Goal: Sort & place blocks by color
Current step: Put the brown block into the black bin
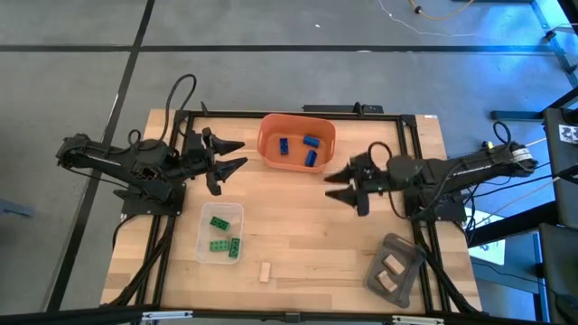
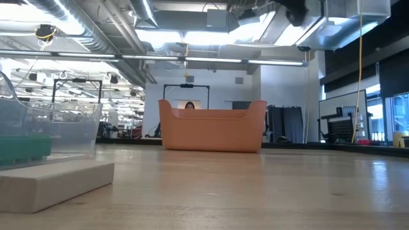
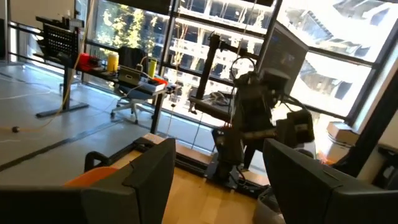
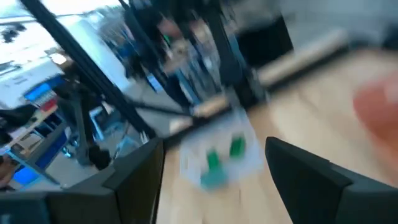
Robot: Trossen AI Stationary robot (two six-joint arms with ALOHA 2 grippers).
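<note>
Both grippers, left [image 1: 237, 155] and right [image 1: 336, 183], are hovering open and empty; the last small pale tan wooden block [image 1: 265, 272] is looking light, rigid, best pinched across its long sides.

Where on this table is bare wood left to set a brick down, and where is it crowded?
Bare wood: the middle, between the clear tray and grey tray, below the orange bin; also the near edge beyond the loose tan block. Crowded: beside the bin, where the left tool and right tool hang open.
</note>
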